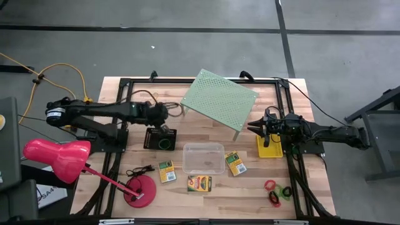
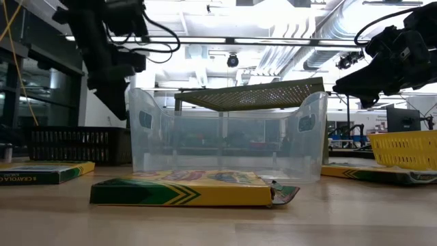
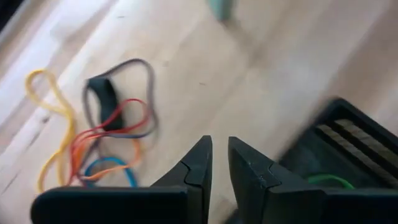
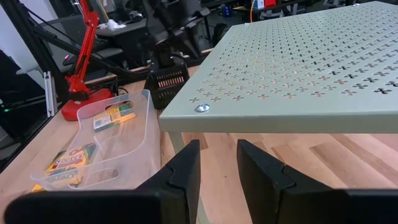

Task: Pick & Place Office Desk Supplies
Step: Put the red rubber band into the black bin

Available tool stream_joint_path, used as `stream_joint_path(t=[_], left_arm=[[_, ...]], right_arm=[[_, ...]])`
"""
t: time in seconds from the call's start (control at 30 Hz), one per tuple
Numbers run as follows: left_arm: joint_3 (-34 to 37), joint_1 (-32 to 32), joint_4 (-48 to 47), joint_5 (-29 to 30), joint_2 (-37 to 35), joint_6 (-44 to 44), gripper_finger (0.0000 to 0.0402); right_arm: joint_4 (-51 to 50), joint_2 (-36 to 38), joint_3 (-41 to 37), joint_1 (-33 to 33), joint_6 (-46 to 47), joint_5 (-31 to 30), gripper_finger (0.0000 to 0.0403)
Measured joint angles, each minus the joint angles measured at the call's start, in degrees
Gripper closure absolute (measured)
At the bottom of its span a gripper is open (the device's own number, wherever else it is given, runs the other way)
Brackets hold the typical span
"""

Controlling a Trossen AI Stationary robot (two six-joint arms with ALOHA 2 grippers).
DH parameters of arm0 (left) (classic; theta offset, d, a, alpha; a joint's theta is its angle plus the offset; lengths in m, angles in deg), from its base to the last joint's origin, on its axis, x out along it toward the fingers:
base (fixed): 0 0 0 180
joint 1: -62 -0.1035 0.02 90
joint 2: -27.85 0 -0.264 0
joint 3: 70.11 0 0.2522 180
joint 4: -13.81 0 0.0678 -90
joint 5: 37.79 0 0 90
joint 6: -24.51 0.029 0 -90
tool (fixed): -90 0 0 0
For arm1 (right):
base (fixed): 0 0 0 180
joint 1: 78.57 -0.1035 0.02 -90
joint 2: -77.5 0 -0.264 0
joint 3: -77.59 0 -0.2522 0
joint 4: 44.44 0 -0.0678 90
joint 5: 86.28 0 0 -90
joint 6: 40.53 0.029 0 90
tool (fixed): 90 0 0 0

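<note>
My left gripper point(image 1: 164, 127) hangs over the far edge of the small black mesh tray point(image 1: 160, 139), its fingers a narrow gap apart with nothing between them point(image 3: 219, 163). A green ring point(image 3: 328, 180) lies in the tray. Coloured rubber bands point(image 3: 93, 134) lie in a loose tangle on the wood beside the tray. Three green-and-yellow card boxes point(image 1: 165, 171) point(image 1: 200, 183) point(image 1: 235, 162) lie flat around the clear tub point(image 1: 203, 157). Red, green and black rings point(image 1: 276, 190) lie at the near right. My right gripper point(image 1: 255, 129) waits open by the yellow basket point(image 1: 270, 149).
A pale green perforated shelf point(image 1: 220, 99) stands on legs at the table's far middle, close in front of my right gripper point(image 4: 217, 174). A pink-red desk lamp point(image 1: 56, 159) stands at the near left corner, its base point(image 1: 139, 189) on the table.
</note>
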Motion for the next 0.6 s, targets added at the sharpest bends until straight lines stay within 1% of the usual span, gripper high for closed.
stream_joint_path(t=[0.3,0.53,0.6], left_arm=[[0.0,-12.0,2.5,-0.1,0.0,5.4,0.0355],[0.0,-18.7,7.0,-1.0,0.0,12.9,0.0355],[0.0,-20.3,8.2,-2.6,0.0,16.3,0.0355]], right_arm=[[0.0,0.0,0.0,0.0,0.0,0.0,0.0309],[0.0,0.0,0.0,0.0,0.0,0.0,0.0309],[0.0,0.0,0.0,0.0,0.0,0.0,0.0309]])
